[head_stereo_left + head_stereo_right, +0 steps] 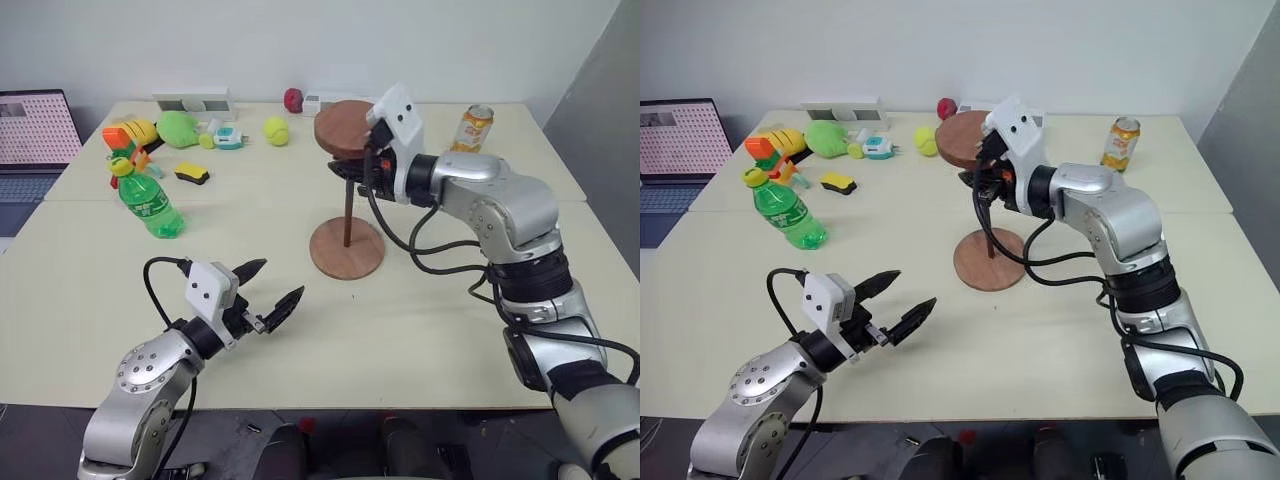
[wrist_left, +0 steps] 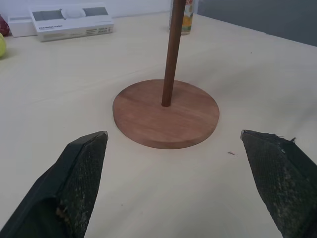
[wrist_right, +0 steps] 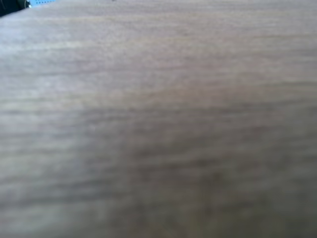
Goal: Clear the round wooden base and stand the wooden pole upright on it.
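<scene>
Left eye view looks down on a pale table (image 1: pixel 420 330). Near its middle lies the round wooden base (image 1: pixel 347 249), flat on the tabletop. The wooden pole (image 1: pixel 349 205) stands upright in the base's centre hole, with its smaller wooden disc at the top end. The right gripper (image 1: pixel 362 160) is directly above the base, fingers closed on the pole just under that top disc. The left gripper (image 1: pixel 274 290) hovers over the table on the near side of the base, well apart from it, its two black fingers spread wide and holding nothing; the left wrist view shows the base and pole between those fingers. Beyond the base, toward the far edge, stands an orange drink can (image 1: pixel 476 128). Off to the base's left stands a green plastic bottle (image 1: pixel 148 202), and farther back a yellow-green ball (image 1: pixel 276 131).
</scene>
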You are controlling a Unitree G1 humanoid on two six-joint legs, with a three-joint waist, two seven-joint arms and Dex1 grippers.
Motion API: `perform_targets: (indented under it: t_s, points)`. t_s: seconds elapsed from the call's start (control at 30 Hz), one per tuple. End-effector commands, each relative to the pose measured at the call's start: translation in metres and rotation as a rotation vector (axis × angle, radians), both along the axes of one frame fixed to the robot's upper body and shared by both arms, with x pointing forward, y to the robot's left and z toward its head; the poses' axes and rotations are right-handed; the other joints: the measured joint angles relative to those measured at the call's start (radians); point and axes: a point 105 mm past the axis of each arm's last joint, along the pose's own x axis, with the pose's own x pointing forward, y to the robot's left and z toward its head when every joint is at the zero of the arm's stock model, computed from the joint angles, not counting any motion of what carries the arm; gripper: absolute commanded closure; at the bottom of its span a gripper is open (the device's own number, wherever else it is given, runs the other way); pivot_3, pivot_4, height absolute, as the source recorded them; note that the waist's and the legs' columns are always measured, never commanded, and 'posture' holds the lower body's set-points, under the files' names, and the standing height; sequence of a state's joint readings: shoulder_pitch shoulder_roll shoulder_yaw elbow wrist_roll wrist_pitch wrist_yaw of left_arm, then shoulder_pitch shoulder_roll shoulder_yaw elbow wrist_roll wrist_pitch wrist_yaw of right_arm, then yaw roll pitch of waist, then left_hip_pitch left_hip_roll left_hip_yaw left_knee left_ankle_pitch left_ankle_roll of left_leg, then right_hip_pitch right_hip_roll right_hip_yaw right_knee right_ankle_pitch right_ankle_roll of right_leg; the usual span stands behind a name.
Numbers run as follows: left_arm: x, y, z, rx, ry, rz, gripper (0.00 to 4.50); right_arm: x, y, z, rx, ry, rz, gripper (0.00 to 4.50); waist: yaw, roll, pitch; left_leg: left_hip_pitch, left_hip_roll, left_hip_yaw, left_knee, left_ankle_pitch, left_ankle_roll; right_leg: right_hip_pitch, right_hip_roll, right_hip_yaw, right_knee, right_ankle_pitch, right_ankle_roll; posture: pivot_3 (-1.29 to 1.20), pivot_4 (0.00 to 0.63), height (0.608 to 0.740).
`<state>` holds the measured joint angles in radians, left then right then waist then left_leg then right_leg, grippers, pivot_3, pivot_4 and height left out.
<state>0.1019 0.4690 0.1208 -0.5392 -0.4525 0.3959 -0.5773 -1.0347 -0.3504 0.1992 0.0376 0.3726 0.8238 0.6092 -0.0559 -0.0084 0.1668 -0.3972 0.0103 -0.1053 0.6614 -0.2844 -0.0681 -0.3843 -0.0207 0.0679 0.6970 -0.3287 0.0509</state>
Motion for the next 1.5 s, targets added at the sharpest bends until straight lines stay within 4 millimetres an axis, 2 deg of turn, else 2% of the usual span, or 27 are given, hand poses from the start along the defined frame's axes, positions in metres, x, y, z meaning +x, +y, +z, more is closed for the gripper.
perform_targets:
  t_s: [0.03, 0.33, 0.43, 0.5, 0.57, 0.6, 0.73, 0.93, 1.07, 1.23, 1.37, 1.5]
  points:
    - [-0.003, -0.006, 0.006, -0.005, -0.041, -0.021, 0.0, 0.012, 0.001, -0.025, -0.036, 0.062, -0.042, 4.16, -0.001, 0.0, 0.0, 0.0, 0.0, 0.0, 0.0, 0.0, 0.0, 0.0, 0.0, 0.0, 0.0, 0.0, 0.0, 0.0, 0.15, 0.74]
    - [-0.005, -0.01, 0.005, -0.011, -0.033, -0.025, 0.0, 0.017, -0.002, -0.053, -0.035, 0.122, -0.063, 4.16, -0.001, -0.001, -0.002, 0.012, 0.0, 0.0, -0.001, 0.0, 0.0, 0.012, 0.0, 0.0, -0.002, 0.0, 0.0, 0.0, 0.15, 0.74]
    - [-0.005, -0.009, 0.005, -0.012, -0.032, -0.025, 0.0, 0.016, -0.002, -0.052, -0.026, 0.116, -0.061, 4.16, -0.001, -0.001, -0.003, 0.016, 0.0, 0.0, -0.002, 0.0, 0.0, 0.015, 0.0, 0.001, -0.002, 0.0, 0.0, 0.0, 0.15, 0.74]
    - [-0.005, -0.009, 0.005, -0.01, -0.032, -0.024, 0.0, 0.012, 0.002, -0.041, 0.009, 0.097, -0.037, 4.16, -0.001, -0.001, -0.003, 0.016, 0.0, 0.0, -0.002, 0.0, 0.0, 0.015, 0.0, 0.001, -0.002, 0.0, 0.0, 0.0, 0.15, 0.74]
    - [-0.004, -0.008, 0.006, -0.007, -0.032, -0.024, 0.0, 0.005, 0.004, -0.023, 0.045, 0.065, 0.002, 3.52, -0.001, -0.001, -0.003, 0.016, 0.0, 0.0, -0.002, 0.0, 0.0, 0.015, 0.0, 0.001, -0.002, 0.0, 0.0, 0.0, 0.15, 0.74]
    - [-0.003, -0.008, 0.006, -0.006, -0.032, -0.025, 0.0, 0.002, 0.005, -0.016, 0.057, 0.056, 0.013, 3.43, -0.001, -0.001, -0.003, 0.016, 0.0, 0.0, -0.002, 0.0, 0.0, 0.015, 0.0, 0.001, -0.002, 0.0, 0.0, 0.0, 0.15, 0.74]
    - [-0.001, -0.007, 0.006, -0.001, -0.033, -0.032, 0.0, -0.002, -0.001, 0.006, 0.089, 0.028, 0.014, 2.56, -0.001, 0.0, -0.001, 0.01, 0.0, -0.001, -0.002, 0.0, 0.0, 0.008, 0.0, 0.002, -0.001, 0.0, 0.0, 0.0, 0.15, 0.74]
    - [0.005, -0.006, 0.008, 0.01, -0.039, -0.045, 0.0, -0.008, -0.015, 0.015, 0.091, 0.034, 0.006, 1.24, -0.001, 0.0, -0.001, 0.0, 0.0, -0.002, -0.002, 0.0, 0.0, 0.0, 0.0, 0.0, -0.001, 0.0, 0.0, 0.0, 0.15, 0.74]
    - [0.008, -0.003, 0.01, 0.025, -0.039, -0.062, 0.0, -0.017, -0.031, 0.012, 0.071, 0.074, 0.008, 0.09, 0.001, 0.0, -0.001, -0.001, 0.0, -0.001, -0.001, 0.0, 0.0, -0.001, 0.0, 0.0, -0.001, 0.0, 0.0, 0.0, 0.15, 0.74]
    - [0.013, 0.012, 0.013, 0.071, 0.007, -0.088, 0.0, -0.036, -0.046, 0.0, 0.023, 0.128, 0.037, 0.03, 0.002, 0.0, 0.0, -0.002, 0.0, -0.001, -0.001, 0.0, 0.0, -0.001, 0.0, -0.002, -0.002, 0.0, 0.0, 0.0, 0.15, 0.74]
    - [0.025, 0.043, 0.02, 0.189, 0.108, -0.108, 0.0, -0.059, -0.07, -0.026, -0.062, 0.163, 0.075, 0.03, 0.001, 0.0, 0.0, -0.002, 0.0, -0.002, -0.001, 0.0, 0.0, -0.001, 0.001, -0.003, -0.002, 0.0, 0.0, 0.0, 0.15, 0.74]
    - [0.041, 0.071, 0.034, 0.292, 0.154, -0.094, 0.0, -0.074, -0.083, -0.053, -0.129, 0.148, 0.122, 0.03, 0.002, 0.0, 0.002, -0.002, -0.001, -0.002, -0.001, 0.0, 0.0, 0.0, 0.0, -0.003, -0.002, -0.001, 0.0, 0.0, 0.15, 0.74]
